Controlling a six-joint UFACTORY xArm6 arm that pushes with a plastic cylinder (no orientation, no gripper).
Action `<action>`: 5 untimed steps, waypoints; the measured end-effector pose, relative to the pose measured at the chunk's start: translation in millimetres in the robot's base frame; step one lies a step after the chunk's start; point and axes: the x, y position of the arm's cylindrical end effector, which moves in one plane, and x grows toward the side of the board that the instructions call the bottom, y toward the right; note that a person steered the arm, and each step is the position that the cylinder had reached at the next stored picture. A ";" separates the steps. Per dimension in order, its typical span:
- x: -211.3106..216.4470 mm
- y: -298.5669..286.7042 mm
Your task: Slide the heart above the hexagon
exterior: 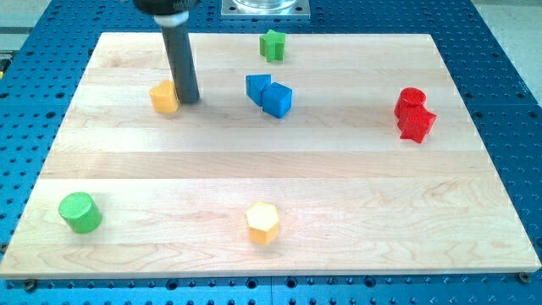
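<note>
A yellow heart block (163,98) lies at the board's upper left. My tip (188,100) stands right next to its right side, touching or nearly touching it. A yellow hexagon block (263,223) lies near the board's bottom middle, far below and to the right of the heart.
A green star block (272,45) sits at the top middle. Two blue blocks (269,94) touch each other right of my tip. Two red blocks (414,114) sit together at the right. A green cylinder (80,212) stands at the bottom left. The wooden board (339,186) lies on a blue perforated table.
</note>
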 end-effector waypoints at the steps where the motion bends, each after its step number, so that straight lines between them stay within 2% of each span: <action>1: -43.4 13.0; 2: -83.2 -36.8; 3: -42.0 -62.7; 4: 23.7 -6.4; 5: 30.6 19.4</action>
